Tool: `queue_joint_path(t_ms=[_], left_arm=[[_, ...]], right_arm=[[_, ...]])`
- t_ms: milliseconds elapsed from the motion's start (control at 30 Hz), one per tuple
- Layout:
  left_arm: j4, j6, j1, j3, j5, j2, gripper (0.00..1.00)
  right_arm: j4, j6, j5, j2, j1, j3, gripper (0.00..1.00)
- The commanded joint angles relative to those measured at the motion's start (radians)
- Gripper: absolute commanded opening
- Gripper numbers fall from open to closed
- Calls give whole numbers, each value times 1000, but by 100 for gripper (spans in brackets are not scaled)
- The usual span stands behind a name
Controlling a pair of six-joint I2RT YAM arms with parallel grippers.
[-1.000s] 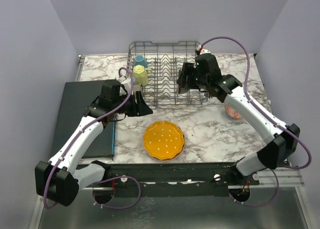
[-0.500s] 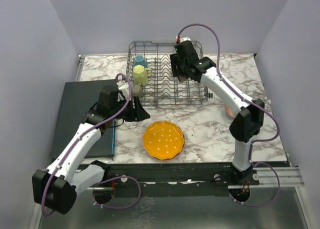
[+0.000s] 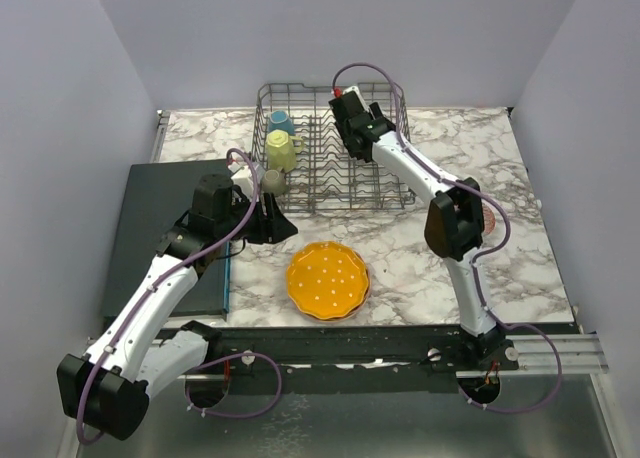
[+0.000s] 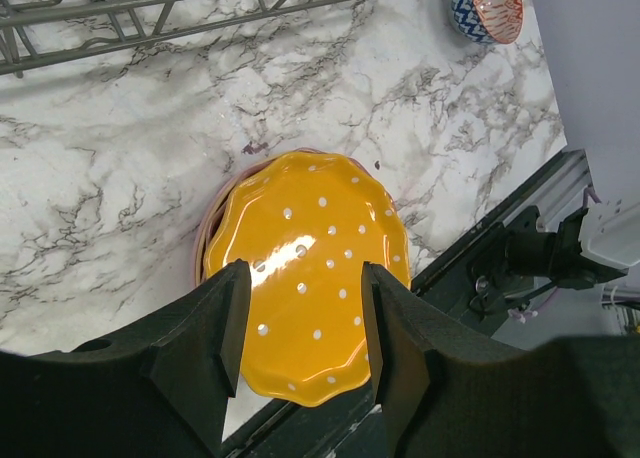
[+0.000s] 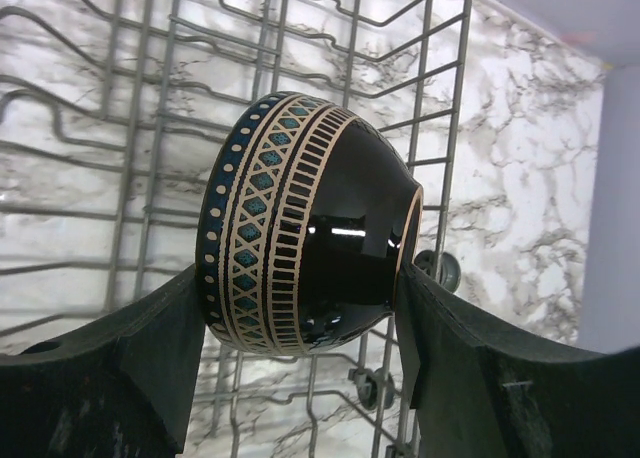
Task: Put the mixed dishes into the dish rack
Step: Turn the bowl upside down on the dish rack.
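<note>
Over the dish rack (image 3: 300,86), the right fingers (image 5: 130,348) clamp one dark patterned bowl (image 5: 300,228) — three cups (image 3: 283,150) sit inside; the left fingers (image 4: 200,328) gape wide above one orange plate (image 4: 310,278).

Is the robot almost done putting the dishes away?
Not yet. Done: the blue mug, yellow mug and small grey cup sit in the dish rack. In hand: the right claw holds the dark patterned bowl over the rack. Still to go: the orange dotted plate, a pink plate under it, and the blue-patterned bowl wait on the table.
</note>
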Motion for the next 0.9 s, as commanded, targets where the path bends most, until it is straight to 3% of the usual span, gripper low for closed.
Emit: queue_joint_path(t_ms=[0,467,867], left_arm=[[-19,19,-8,-8,-31,-11,54],[-27,22,-10,-10,-50,-5,54],[-30,25,-9,-9,-57,11,54]], right_arm=[[130,-144,142,46,-12,67,10],[405,-388,207,161,-39,71,8],[536,-494,202,269,-66,100,8]])
